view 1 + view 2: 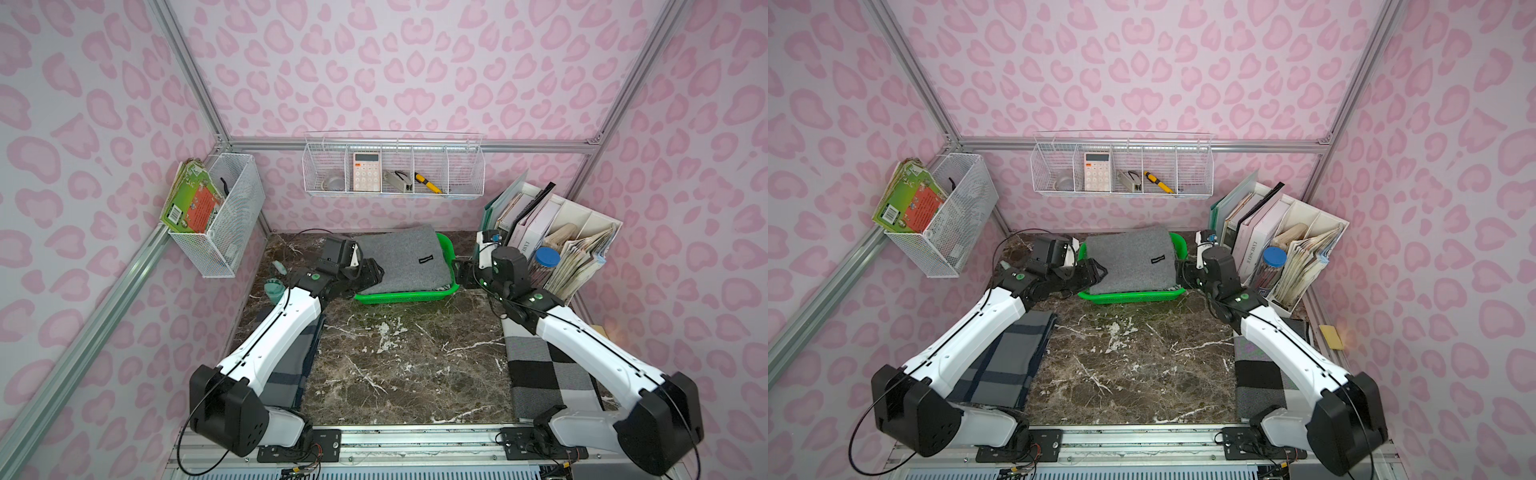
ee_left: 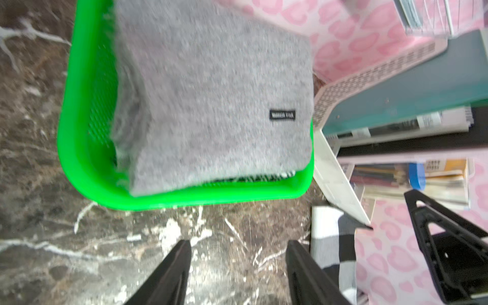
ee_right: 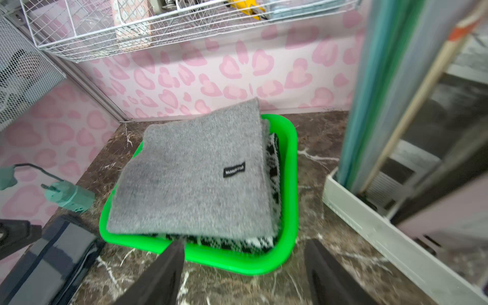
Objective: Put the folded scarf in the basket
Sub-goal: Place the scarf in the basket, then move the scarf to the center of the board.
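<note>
Scarf (image 1: 403,257) sits in basket (image 1: 399,296) btwn left hand (image 2: 239,243) & right hand (image 3: 244,243), both open & empty, left looks nearer

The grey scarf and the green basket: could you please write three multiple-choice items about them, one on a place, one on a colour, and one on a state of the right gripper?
1. Where does the grey folded scarf lie?
A. Held up in the air
B. In the green basket, on top of a black-and-white cloth
C. Outside the basket, beside it

2. What colour is the small label on the scarf?
A. Black with white letters
B. Red
C. Yellow

3. How do the fingers of the right gripper stand?
A. Shut on the scarf
B. Shut on the basket rim
C. Apart, holding nothing

Answers:
1 B: the scarf rests within the green rim, and the patterned cloth shows under its edge.
2 A: the right wrist view shows a black tag with white print.
3 C: between the two fingers only the marble table and the basket rim show.
</note>
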Tool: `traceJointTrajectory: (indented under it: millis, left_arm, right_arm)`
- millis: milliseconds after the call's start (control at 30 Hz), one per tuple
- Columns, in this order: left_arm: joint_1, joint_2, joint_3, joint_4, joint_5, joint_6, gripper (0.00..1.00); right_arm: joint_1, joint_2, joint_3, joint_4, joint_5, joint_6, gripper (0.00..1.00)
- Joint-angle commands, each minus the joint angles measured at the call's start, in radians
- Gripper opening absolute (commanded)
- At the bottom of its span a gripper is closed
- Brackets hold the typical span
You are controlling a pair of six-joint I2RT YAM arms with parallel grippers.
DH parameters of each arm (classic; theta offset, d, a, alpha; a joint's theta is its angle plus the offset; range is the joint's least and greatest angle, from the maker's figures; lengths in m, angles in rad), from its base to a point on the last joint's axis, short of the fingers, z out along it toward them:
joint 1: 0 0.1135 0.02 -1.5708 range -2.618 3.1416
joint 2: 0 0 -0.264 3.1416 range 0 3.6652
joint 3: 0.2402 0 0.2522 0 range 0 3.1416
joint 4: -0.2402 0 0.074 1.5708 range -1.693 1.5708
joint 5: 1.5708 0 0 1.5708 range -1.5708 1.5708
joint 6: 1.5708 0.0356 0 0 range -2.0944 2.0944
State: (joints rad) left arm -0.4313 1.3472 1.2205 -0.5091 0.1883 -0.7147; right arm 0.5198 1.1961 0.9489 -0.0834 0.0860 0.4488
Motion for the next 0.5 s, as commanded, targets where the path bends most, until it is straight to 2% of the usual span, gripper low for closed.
traceJointTrajectory:
  millis: [0, 200, 367, 467]
  left_arm:
    - [-0.108, -0.076, -0.08, 0.056, -0.04, -0.094, 0.62]
    - [-0.385, -0.076, -0.195, 0.251, -0.127, -0.269, 0.61]
    - [-0.571, 0.069, -0.164, 0.355, -0.206, -0.358, 0.59]
    - [-0.65, 0.217, -0.094, 0.412, -0.179, -0.392, 0.57]
  right_arm:
    - [0.002, -0.156, -0.116, -0.051, 0.016, 0.051, 0.75]
    - [0.001, -0.455, -0.261, -0.219, 0.104, 0.144, 0.76]
    - [0.001, -0.652, -0.301, -0.335, 0.121, 0.21, 0.76]
    - [0.001, -0.745, -0.291, -0.397, 0.111, 0.242, 0.76]
